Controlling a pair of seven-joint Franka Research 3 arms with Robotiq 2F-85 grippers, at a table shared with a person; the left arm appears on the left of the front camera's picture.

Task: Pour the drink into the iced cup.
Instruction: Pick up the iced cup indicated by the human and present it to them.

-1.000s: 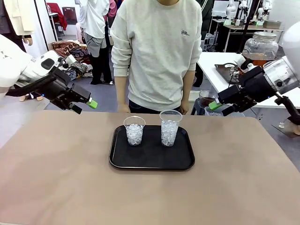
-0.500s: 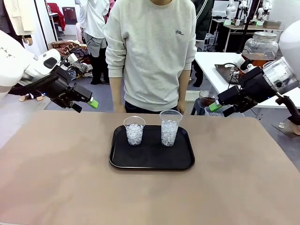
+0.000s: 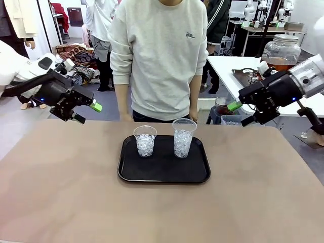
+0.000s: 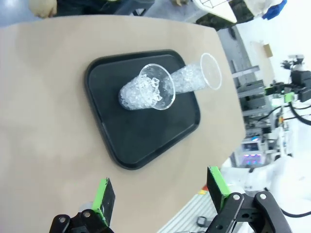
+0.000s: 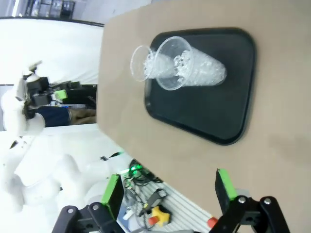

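Drink is not on the bench (image 3: 76,192) yet: what looks like tea-brown liquid sits in a clear cup (image 3: 220,107) just past the bench's far edge. That cup is to the right of the person (image 3: 159,61) and near that person's hanging hand (image 3: 194,115); it seems to stand on a dark stool. A big glass jar (image 3: 280,50) holding amber liquid stands farther off on a white table at the far right. Two clear cups of ice stand upright and slightly apart on a black tray (image 3: 162,176) in the middle of the bench. The left iced cup (image 3: 145,142) is lower, the right iced cup (image 3: 183,137) taller and fuller; neither has any brown in it, and I cannot tell which one is meant. Right jaws hang wide open and empty over the far right corner, pointing toward the middle. The brown cup appears just to their left, though how far behind them it sits I cannot judge, so the right arm looks the nearer. Left jaws, equally wide and empty, hang over the far left edge, well apart from it. The brown cup stands upright, so a side-on hold around its wall seems called for. In the way are the person's hand and body beside it, and the taller iced cup on the path to the lower one.
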